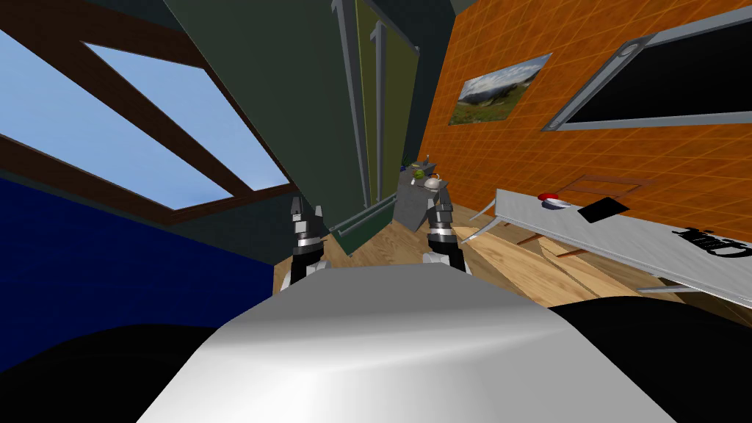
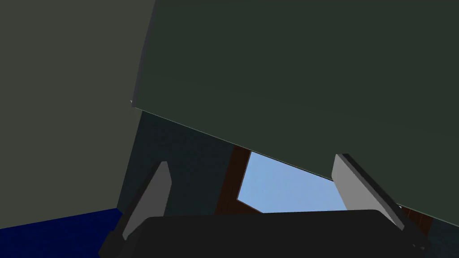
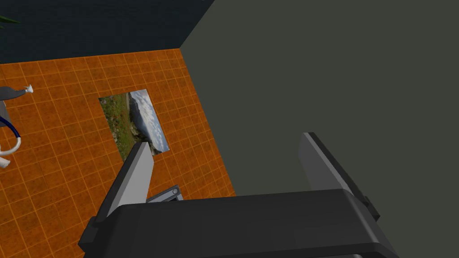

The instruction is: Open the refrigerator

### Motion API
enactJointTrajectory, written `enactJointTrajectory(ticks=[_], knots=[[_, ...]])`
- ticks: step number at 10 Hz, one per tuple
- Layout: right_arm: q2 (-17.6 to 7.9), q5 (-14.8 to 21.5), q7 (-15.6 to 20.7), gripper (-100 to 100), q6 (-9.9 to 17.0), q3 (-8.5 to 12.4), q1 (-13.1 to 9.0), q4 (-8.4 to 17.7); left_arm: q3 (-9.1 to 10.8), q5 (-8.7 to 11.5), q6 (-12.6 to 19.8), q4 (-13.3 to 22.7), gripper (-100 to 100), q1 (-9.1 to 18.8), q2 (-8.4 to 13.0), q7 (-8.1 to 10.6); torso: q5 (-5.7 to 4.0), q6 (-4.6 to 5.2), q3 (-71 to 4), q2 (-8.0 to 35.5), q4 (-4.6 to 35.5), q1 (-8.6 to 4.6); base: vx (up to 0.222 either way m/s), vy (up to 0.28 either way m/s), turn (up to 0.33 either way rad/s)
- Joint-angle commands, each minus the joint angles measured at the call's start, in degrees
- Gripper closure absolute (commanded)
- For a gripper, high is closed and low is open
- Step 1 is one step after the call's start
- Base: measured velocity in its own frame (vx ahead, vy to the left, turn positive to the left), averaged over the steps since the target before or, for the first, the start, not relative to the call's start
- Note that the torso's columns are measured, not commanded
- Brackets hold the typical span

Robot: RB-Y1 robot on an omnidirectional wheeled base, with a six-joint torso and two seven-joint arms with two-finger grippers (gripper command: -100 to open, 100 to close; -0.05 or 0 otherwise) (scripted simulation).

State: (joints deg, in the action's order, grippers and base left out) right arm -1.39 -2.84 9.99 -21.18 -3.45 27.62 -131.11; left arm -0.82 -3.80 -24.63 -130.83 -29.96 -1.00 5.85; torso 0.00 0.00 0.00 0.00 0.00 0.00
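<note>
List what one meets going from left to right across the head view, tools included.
Window → left tool → fridge's low handle → right tool → table.

Grey table (image 1: pixel 646 242), perhaps a red dish (image 1: pixel 552 199), black card (image 1: pixel 602 209)

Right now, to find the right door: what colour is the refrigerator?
Dark grey-green, with light grey handles; the head view shows the refrigerator best.
</note>
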Motion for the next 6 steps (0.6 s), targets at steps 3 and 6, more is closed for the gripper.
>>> enactJointTrajectory(ticks=[3, 6], knots=[[0.0, 0.0, 0.0, 0, 0.0, 0.0, 0.0, 0.0, 0.00, 0.0, 0.0, 0.0, 0, 0.0, 0.0, 0.00, 0.00, 0.00, -20.1, 10.0, 10.1, 0.00, 0.000, 0.000, 0.000], [0.0, 0.0, 0.0, 0, 0.0, 0.0, 0.0, 0.0, 0.00, 0.0, 0.0, 0.0, 0, 0.0, 0.0, 0.00, 0.00, 0.00, -45.4, 22.7, 22.7, 0.00, 0.000, 0.000, 0.000]])
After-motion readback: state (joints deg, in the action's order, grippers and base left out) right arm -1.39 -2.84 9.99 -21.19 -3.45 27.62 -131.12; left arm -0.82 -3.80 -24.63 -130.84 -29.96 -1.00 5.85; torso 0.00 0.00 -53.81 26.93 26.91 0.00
